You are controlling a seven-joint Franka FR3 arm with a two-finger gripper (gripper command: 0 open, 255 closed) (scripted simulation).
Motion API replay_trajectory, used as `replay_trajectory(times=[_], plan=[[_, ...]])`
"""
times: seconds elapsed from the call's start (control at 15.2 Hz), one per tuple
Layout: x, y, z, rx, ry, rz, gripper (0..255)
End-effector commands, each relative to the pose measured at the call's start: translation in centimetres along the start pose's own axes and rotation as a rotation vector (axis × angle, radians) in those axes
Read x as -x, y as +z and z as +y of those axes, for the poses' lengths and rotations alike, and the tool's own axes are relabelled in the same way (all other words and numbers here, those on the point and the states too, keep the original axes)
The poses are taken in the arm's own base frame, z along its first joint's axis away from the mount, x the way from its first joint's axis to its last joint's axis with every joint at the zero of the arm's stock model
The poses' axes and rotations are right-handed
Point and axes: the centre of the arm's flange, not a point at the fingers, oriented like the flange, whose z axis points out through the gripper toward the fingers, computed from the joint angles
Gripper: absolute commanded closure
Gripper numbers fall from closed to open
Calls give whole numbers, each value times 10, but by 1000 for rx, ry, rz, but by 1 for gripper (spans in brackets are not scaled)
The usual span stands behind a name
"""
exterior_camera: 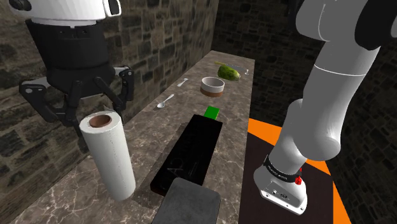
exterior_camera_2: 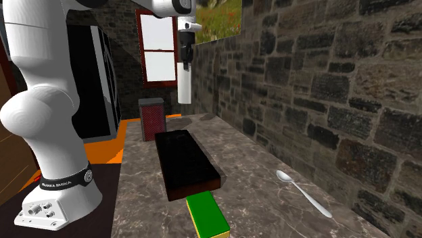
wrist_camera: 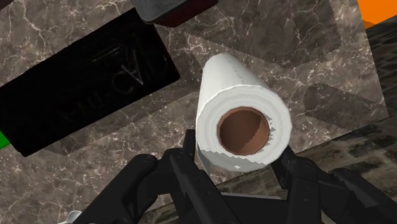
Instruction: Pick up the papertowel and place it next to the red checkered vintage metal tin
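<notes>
Clasping the white paper towel roll (wrist_camera: 236,105) at its upper end, the pincer (wrist_camera: 238,150) holds it upright just above the worktop (exterior_camera: 147,133), near the red tin (exterior_camera_2: 152,120), toward the stone wall.

We see the paper towel roll (exterior_camera: 108,159) as matt white paper, its end face slightly ribbed, with a brown, cardboard-looking core (wrist_camera: 243,130). Hand (wrist_camera: 238,149): matt black, plastic-like. Arm (exterior_camera: 331,83): smooth white, soft gloss. Table (exterior_camera: 153,127): polished brown stone look, pale veins. Wall (exterior_camera_2: 324,81): rough stone blocks. Black box (exterior_camera_2: 184,161): glossy, we catch reflections on top. Spoon (exterior_camera_2: 303,191): shiny metal. Green block (exterior_camera_2: 206,215): flat matt. Tin (exterior_camera_2: 153,119): dark red checked sides, grey lid; we can't call the material.
</notes>
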Motion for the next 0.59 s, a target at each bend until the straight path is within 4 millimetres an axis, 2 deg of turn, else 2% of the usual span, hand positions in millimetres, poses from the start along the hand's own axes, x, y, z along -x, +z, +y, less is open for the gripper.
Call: replay_trajectory(times=[0.0,0.53], plan=[[0,10,1,-1,0,0,255],[-1,52,0,-1,0,0,255]])
